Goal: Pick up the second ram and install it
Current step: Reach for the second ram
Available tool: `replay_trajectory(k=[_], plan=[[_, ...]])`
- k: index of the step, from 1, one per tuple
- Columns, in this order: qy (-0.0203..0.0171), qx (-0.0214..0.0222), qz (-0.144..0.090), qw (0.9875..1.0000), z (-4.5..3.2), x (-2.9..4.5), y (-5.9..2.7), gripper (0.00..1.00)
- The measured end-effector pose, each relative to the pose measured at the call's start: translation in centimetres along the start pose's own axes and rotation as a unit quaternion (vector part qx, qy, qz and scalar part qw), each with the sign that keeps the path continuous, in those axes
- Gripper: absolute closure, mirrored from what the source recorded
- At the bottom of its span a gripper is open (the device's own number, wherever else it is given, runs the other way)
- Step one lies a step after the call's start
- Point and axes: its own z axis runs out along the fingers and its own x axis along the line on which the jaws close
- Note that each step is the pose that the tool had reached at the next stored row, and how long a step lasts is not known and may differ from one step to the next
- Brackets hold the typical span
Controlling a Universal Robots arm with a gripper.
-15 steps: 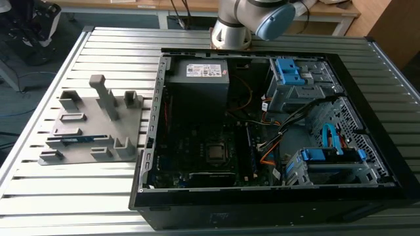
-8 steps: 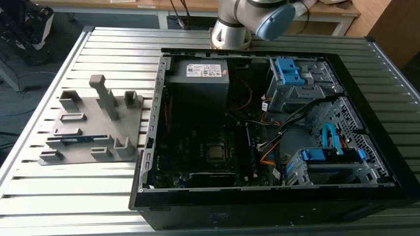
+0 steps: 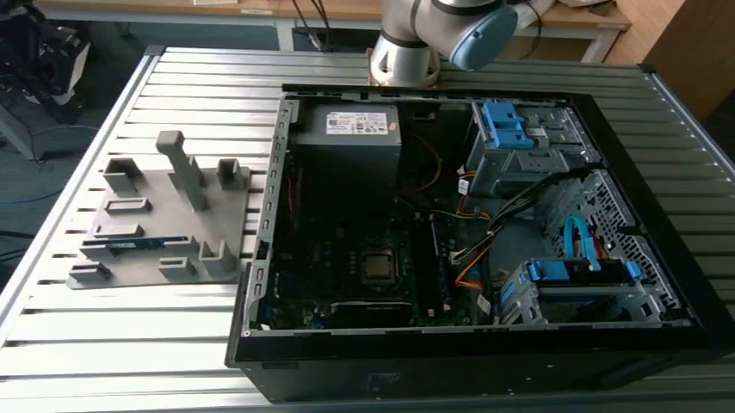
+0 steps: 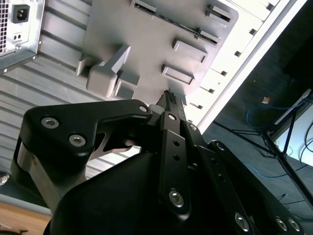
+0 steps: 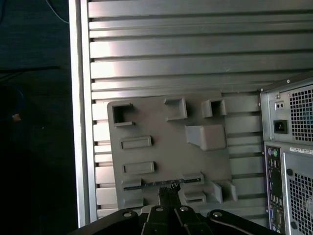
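Black hand (image 4: 170,99), fingers together, facing grey fixture (image 4: 146,36), on slatted table (image 4: 54,93)

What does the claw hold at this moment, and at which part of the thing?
Nothing, as far as it shows. The claw is shut with nothing between its tips, and the second ram lies in the grey fixture, apart from the claw.

A slatted metal worktop (image 3: 172,344) carries a grey plastic fixture (image 3: 172,225) with upright posts and slots. Just beside it, on the exterior view's right, an open desktop computer case (image 3: 267,224) lies on its side. Inside the case are a grey power supply (image 3: 344,129) at the far end, a motherboard (image 3: 327,258) with a processor in its socket (image 3: 376,267), blue-latched drive cages (image 3: 511,142) and a blue cable (image 3: 577,241).
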Motion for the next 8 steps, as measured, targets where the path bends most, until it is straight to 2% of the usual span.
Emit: replay_trajectory(k=[8], plan=[[0.0003,0.0000,0.000,1.0000,1.40,0.01,-0.45,0.90]])
